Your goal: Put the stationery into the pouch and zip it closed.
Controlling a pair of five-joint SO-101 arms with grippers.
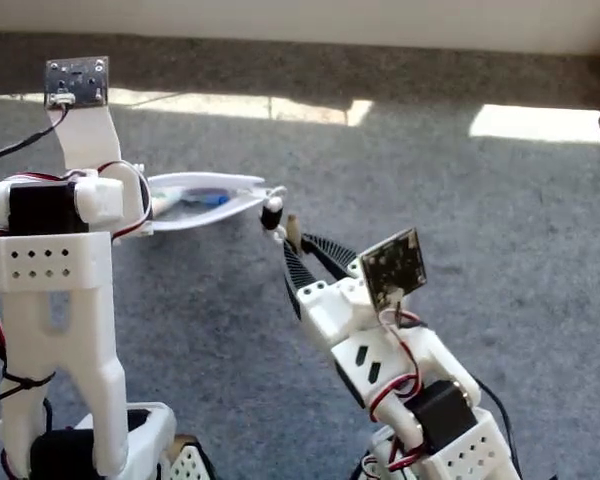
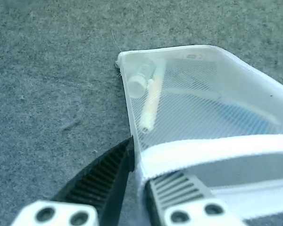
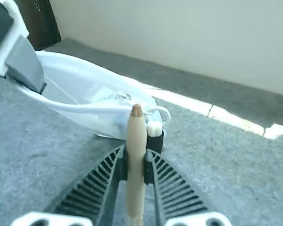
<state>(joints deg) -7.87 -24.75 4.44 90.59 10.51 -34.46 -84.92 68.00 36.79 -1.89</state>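
Two claws were busy: the left gripper [image 2: 138, 165] pinched the white zipper tape [image 2: 217, 148] of the mesh pouch [image 2: 203, 108], held up above the grey carpet [image 1: 500, 230] with stationery [image 2: 148, 101] inside, and the right gripper [image 3: 136, 152] clamped a beige pen [image 3: 136, 127] just short of its mouth. Danger from here: the tip could snag that tape and fold the opening shut, or shove the pouch loose. Open carpet lay all round; the wall [image 3: 179, 37] stood well back.
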